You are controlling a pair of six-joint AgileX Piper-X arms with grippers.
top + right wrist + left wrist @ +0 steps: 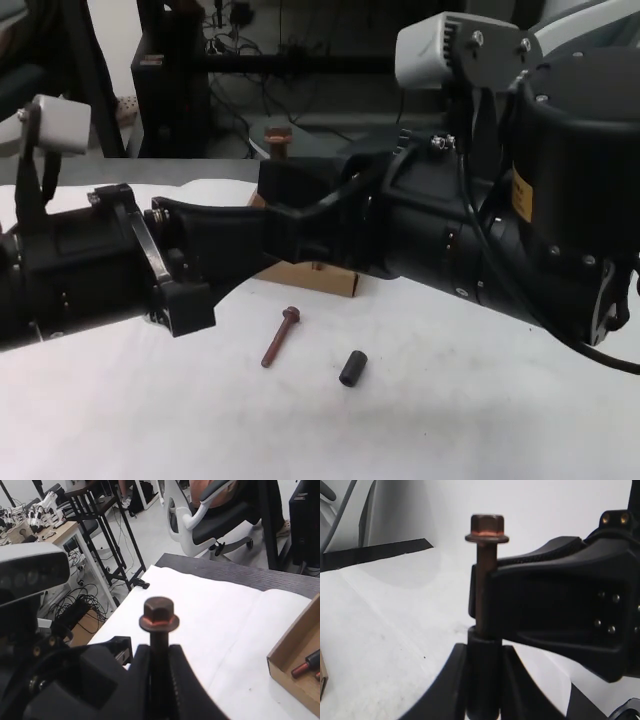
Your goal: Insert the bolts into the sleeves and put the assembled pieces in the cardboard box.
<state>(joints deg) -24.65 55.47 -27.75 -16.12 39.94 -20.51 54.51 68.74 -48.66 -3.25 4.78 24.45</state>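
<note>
A rusty brown bolt (486,527) stands upright with its shaft entering a black sleeve (483,680). My left gripper (482,655) is shut on that sleeve from the left. My right gripper (159,655) is shut on the bolt (159,615) just under its head; its black fingers (555,605) show side-on in the left wrist view. In the high view the two arms meet above the cardboard box (335,279), the bolt head (277,134) sticking up behind them. A loose bolt (281,337) and a loose sleeve (352,368) lie on the white cloth in front.
The cardboard box (287,652) has an assembled piece (306,664) lying in it. White cloth (450,400) covers the bench. Beyond the bench's far edge are a black rack (175,80), cables and an office chair (210,515).
</note>
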